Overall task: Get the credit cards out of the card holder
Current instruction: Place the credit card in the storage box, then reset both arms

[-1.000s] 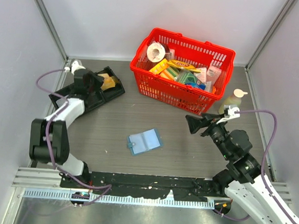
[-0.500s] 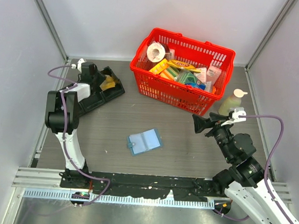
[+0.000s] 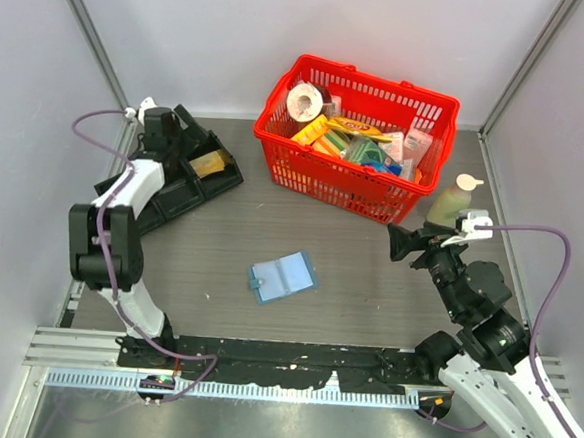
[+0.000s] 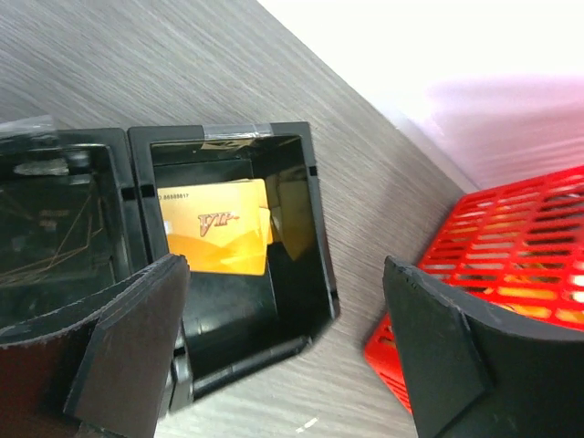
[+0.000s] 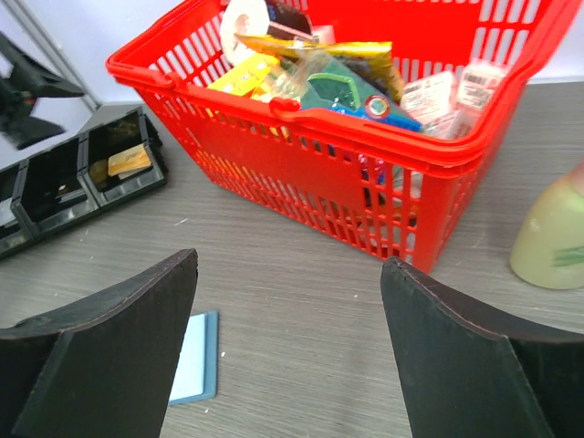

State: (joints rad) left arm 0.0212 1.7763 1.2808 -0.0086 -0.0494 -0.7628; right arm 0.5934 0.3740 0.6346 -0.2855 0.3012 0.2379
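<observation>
The card holder, a small blue bifold, lies open and flat in the middle of the table; its corner also shows in the right wrist view. An orange-tan credit card lies in the end compartment of the black tray, and shows from above too. My left gripper hovers over that tray, open, with nothing between its jaws. The compartment beside it holds something dark and glossy that I cannot identify. My right gripper stands open and empty at the right, well apart from the card holder.
A red basket full of goods stands at the back, right of the tray. A pale bottle stands by the basket's right end, close to my right gripper. Walls close off the table on the left, back and right.
My left gripper has gone from shut to wide open over the black tray, leaving the orange card lying in it. The right arm has drawn back to the right.
</observation>
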